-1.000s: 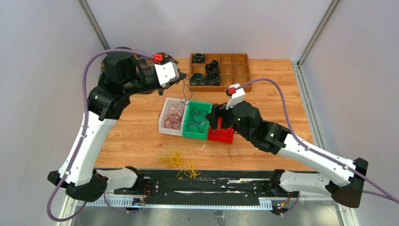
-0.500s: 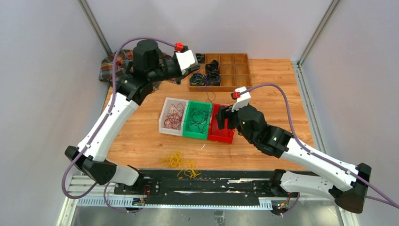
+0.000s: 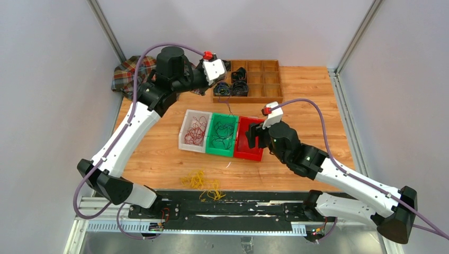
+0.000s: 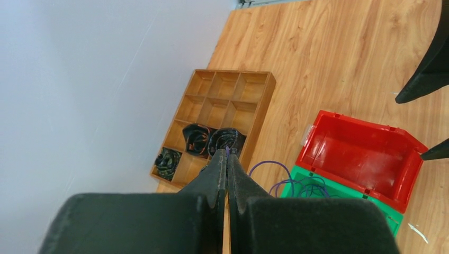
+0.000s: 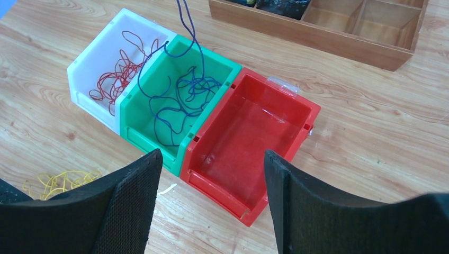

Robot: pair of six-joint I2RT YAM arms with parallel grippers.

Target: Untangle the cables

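Free passage: straight down into the red bin [image 5: 243,137]; obstruction: a purple-blue cable [image 5: 197,83] hanging over the green bin [image 5: 210,54], with the wooden tray [image 5: 317,42] close behind.

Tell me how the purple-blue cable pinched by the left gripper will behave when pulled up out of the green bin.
Probably floppy: below the left gripper the purple-blue cable hangs limp, its rest looped in the green bin. Likely very light, being so thin. Its loops cross each other, so it may snag while rising.
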